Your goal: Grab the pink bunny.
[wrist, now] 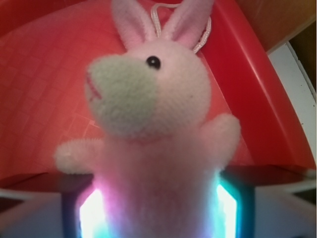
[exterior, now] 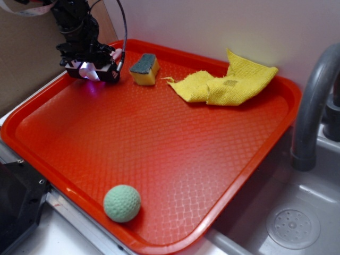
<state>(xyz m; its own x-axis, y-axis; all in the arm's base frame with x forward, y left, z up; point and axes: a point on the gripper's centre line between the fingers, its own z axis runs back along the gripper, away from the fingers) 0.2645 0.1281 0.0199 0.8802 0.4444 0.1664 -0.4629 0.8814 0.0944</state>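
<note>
Your pincer (exterior: pixel 91 70) sits at the upper left of the frame, over the far corner of the red tray (exterior: pixel 159 159), clamped around the body of the pink bunny (wrist: pixel 153 124), whose head and ears fill the wrist view, just left of the sponge (exterior: pixel 144 69).

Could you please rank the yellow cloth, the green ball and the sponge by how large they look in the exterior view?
1. Yellow cloth, clearly largest.
2. Green ball, though it lies nearer the camera, which flatters it.
3. Sponge, at the tray's far side, so its true size against the ball is unsure.
</note>
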